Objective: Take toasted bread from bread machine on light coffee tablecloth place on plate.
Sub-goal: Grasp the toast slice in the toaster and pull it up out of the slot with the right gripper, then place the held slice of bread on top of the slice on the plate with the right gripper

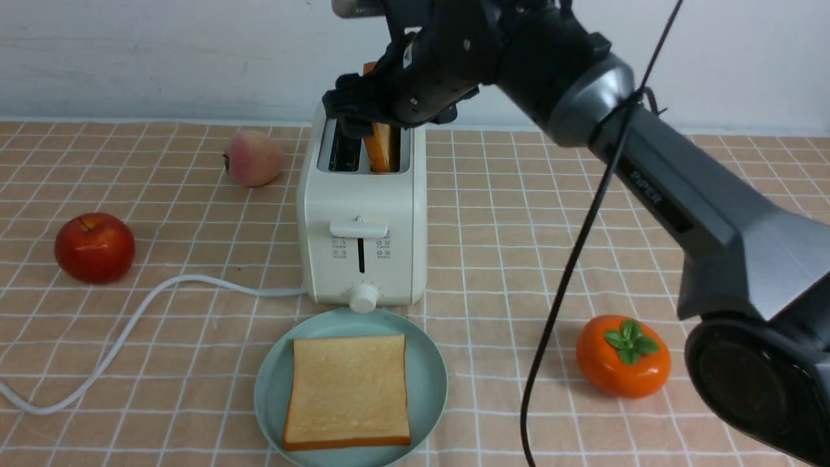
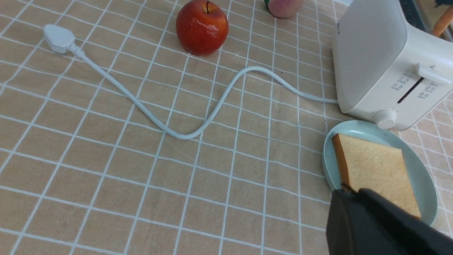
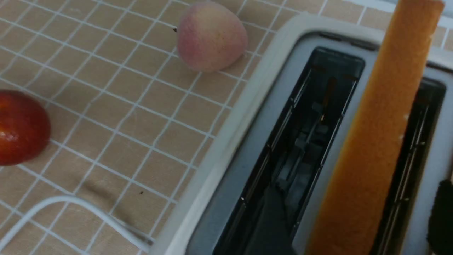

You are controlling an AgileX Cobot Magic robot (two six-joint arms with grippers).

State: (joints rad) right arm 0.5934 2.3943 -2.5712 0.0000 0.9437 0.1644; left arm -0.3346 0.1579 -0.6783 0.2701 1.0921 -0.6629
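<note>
Golden porous sq. toast slice [image 1: 349, 391] flat on round teal plate [image 1: 428, 370].

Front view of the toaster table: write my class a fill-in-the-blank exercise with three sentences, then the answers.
One slice of toast lies flat on the ____.
The other slice stands in the toaster's ____ slot.
The red apple sits on the toaster's ____ side.
Missing words: plate, right, left.

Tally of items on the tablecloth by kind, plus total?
Toast slices: 2 (flat slice, upright slice)
Toaster: 1
Plate: 1
Fruit: 3 (red apple, peach, persimmon)
Total: 7
</note>
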